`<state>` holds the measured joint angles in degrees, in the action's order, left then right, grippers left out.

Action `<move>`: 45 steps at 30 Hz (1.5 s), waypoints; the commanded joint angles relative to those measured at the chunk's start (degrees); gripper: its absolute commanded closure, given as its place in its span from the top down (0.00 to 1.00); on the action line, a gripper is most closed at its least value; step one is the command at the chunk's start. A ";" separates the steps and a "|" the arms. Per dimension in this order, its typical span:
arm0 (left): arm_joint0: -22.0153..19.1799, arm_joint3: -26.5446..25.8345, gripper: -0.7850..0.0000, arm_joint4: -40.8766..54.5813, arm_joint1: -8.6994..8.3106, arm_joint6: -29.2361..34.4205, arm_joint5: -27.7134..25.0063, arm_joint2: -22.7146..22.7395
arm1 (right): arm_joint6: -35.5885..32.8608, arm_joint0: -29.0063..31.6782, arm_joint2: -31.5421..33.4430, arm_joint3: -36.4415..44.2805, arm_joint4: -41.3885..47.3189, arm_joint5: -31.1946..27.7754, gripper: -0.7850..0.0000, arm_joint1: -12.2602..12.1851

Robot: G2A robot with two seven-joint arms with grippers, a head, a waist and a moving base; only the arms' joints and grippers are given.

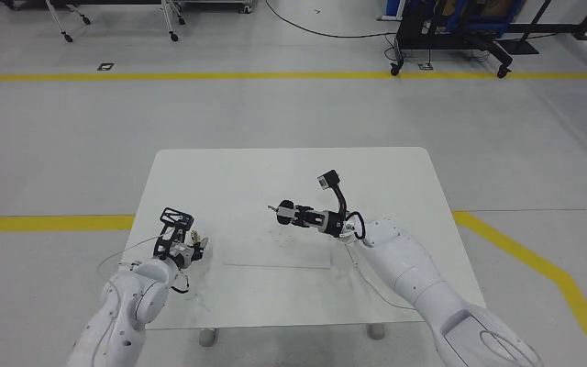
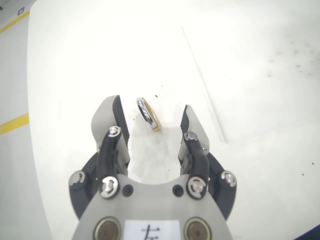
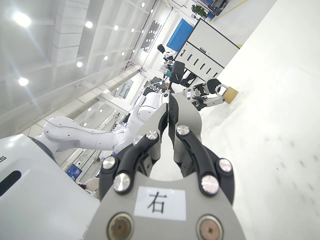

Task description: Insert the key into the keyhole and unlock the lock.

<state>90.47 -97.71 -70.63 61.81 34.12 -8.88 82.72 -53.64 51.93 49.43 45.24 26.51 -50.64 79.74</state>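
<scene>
bearing it all, table (image 1: 385, 183): white and flat; use as a brace so the lock cannot slide when pushed.
right gripper (image 3: 171, 97): raised over the table's middle, well apart from the lock, jaws pressed together; hold that pinch hard so nothing twists on contact.
left gripper (image 2: 152, 103): low over the table's near left part, jaws spread, one finger on each side of the lock, neither pad (image 2: 120, 118) touching it; close first, squarely on the silver shackle, before any approach from the other arm.
lock (image 2: 149, 115): on the table between those fingers, seemingly on edge, exact tilt unclear; brass body, silver shackle (image 3: 220, 88) that looks closed; grip the shackle only and leave the body sticking out.
key: probably the small sliver (image 1: 272, 209) poking from the right gripper's tip, too small to confirm; line the blade with the body's long axis, enter straight, turn only once fully seated.
keyhole: hidden; judged to sit on the body's end opposite the shackle; point that end toward the right gripper before inserting, then push gently against the left gripper's hold.
</scene>
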 commanded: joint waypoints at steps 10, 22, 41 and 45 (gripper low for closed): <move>-1.22 0.36 0.00 -4.18 0.22 0.26 1.69 -1.41 | 0.00 0.00 0.00 0.00 0.00 0.00 0.00 0.00; -1.98 1.81 0.00 -7.20 0.19 0.20 0.12 -1.43 | 0.00 0.00 0.00 0.00 0.00 0.00 0.00 0.00; -7.53 0.03 0.00 18.43 1.65 -5.24 -4.44 -0.30 | 0.00 0.00 0.00 0.00 0.00 0.00 0.00 0.00; -10.07 -2.97 0.00 4.05 1.40 -7.46 -4.64 -3.06 | 0.00 0.00 0.00 0.00 0.00 0.00 0.00 0.00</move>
<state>80.49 -100.05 -54.58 63.33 28.18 -13.64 80.16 -53.64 51.93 49.43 45.24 26.51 -50.64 79.74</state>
